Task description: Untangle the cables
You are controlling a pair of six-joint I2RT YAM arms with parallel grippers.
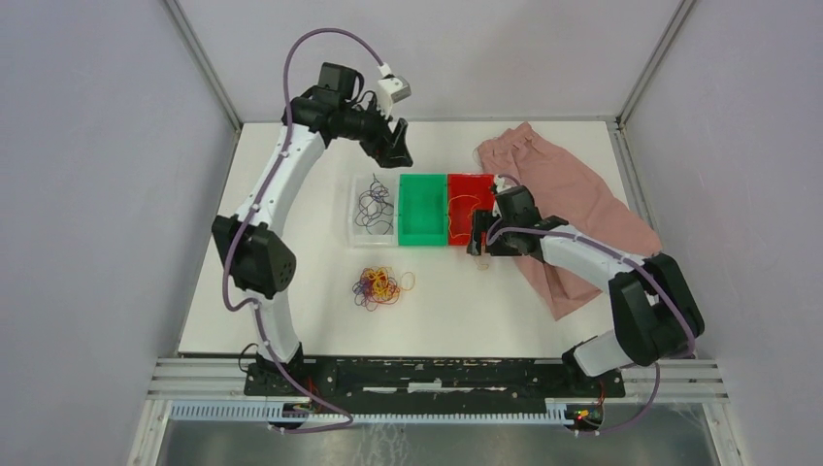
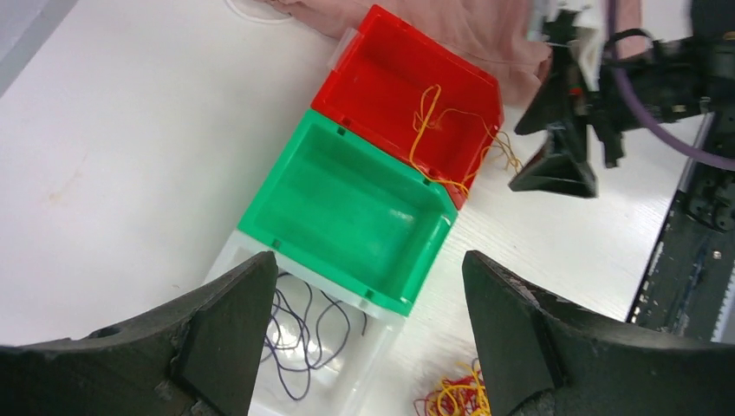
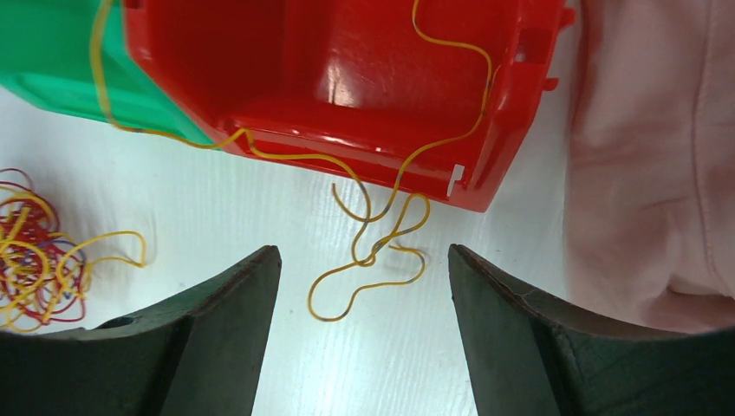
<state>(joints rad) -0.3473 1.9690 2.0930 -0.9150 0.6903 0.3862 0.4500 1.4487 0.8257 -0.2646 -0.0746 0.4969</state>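
Note:
Loose cables lie tangled, red, yellow and purple, in a small heap [image 1: 380,284] on the white table in front of the bins. A dark purple cable [image 2: 299,368] lies curled in the clear bin [image 1: 361,231]. A yellow cable [image 3: 328,319] runs from the red bin [image 3: 347,78] over its front wall and loops on the table. My right gripper [image 3: 362,256] hovers open just above that loop, holding nothing. My left gripper [image 2: 368,260] is raised and open over the far side of the clear and green bins, also with nothing in it.
A green bin [image 1: 422,209] stands between the clear and red ones, with nothing in it. A pink cloth [image 1: 573,204] lies spread at the right, under my right arm. White walls and metal rails close off the table.

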